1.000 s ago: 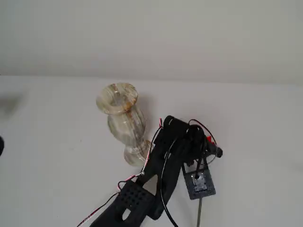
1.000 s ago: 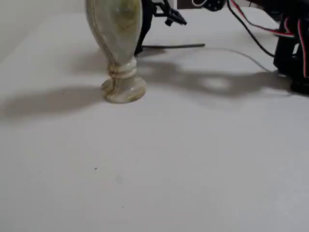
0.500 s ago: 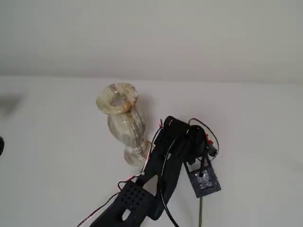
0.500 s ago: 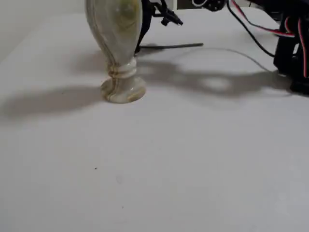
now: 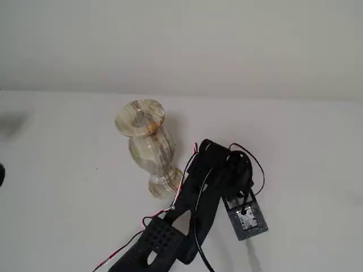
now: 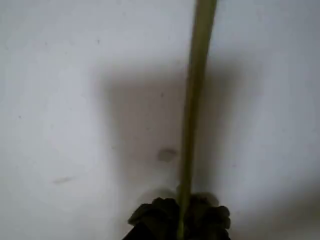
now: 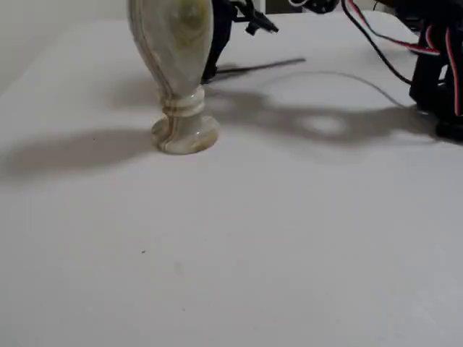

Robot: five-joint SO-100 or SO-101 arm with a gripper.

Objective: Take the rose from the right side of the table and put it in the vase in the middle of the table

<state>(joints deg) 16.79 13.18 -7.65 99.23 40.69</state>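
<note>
The rose shows as a thin green stem (image 6: 192, 100) that runs up the wrist view from my gripper (image 6: 179, 220), whose dark fingertips are shut on it just above the white table (image 6: 60, 125). The low fixed view shows the stem (image 7: 264, 66) slanting behind the vase (image 7: 177, 65), with its right end higher. Its red bud is hidden in every view. The cream, brown-streaked vase (image 5: 148, 144) stands upright just left of my black arm (image 5: 201, 195), whose wrist covers the gripper in the high fixed view.
A small camera module (image 5: 248, 219) hangs off the wrist. The arm's base with red and black wires (image 7: 438, 69) sits at the right edge of the low view. Bare white table (image 5: 62, 192) spreads left of the vase.
The wrist and its camera module have shifted down and to the right in the high view. The stem, which lay flat, now tilts with its right end raised. The red bud has dropped out of sight.
</note>
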